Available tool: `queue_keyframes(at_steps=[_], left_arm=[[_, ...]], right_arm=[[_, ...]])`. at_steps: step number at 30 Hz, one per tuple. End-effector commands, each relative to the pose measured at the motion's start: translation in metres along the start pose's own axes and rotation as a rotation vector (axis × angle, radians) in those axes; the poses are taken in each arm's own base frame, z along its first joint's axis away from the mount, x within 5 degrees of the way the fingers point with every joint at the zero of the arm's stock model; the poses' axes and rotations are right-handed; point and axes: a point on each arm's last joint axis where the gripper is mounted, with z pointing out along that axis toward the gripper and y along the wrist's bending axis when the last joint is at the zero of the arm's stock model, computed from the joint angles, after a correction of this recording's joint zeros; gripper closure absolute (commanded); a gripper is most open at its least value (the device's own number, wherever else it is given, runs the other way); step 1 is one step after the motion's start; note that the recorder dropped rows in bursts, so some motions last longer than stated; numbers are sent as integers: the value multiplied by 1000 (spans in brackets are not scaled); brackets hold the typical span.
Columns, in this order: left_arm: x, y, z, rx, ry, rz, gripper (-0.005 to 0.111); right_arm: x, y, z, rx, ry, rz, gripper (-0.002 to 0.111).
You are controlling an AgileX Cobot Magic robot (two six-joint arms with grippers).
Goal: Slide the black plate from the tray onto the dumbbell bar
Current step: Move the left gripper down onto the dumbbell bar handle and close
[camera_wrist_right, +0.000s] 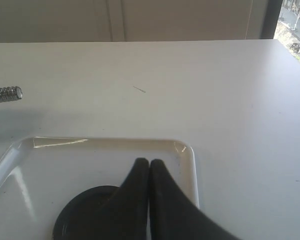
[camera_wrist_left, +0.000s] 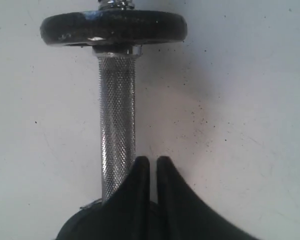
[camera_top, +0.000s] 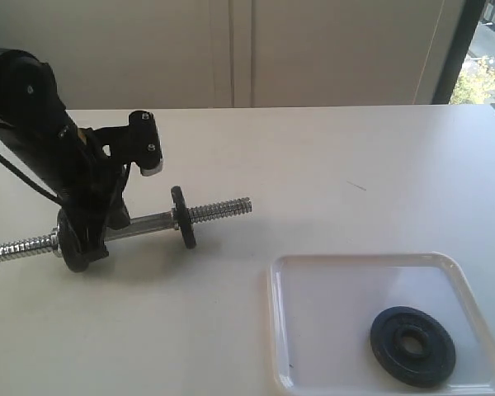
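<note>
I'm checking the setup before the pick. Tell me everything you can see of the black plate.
The black plate is a round, dull, cast-looking disc with a centre hole, raised hub and raised rim. It lies flat inside the white tray, toward its lower right corner in the exterior view, touching only the tray floor. Nothing grips it.

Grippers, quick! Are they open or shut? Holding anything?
Left gripper: barely open, tips slightly apart beside the dumbbell bar, nothing between them.
Right gripper: shut, empty, pointing toward the black plate in the tray.
</note>
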Motion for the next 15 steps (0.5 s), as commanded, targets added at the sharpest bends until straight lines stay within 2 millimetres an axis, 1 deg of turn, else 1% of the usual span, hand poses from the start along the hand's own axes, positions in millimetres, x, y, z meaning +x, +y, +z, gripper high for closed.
queue_keyframes(at_steps=[1, 2, 3, 5, 8, 11, 12, 15], left_arm=[[-3, 0, 8, 9, -8, 97, 54], [-4, 1, 11, 4, -10, 97, 36], [-4, 2, 16, -8, -16, 96, 22], [-6, 6, 25, -30, -27, 94, 12], [-6, 8, 33, -41, -32, 92, 15], [-7, 10, 45, -49, -33, 90, 20], [-6, 10, 52, -50, -32, 89, 21], [-7, 12, 63, -64, -38, 83, 22]], right_arm=[[1, 0, 0, -1, -4, -6, 108], [1, 0, 0, -1, -4, -6, 108], [1, 0, 0, -1, -4, -6, 108], [1, 0, 0, -1, -4, -6, 108], [1, 0, 0, -1, -4, -6, 108], [1, 0, 0, -1, -4, -6, 108], [1, 0, 0, -1, -4, -6, 108], [1, 0, 0, -1, -4, -6, 108]])
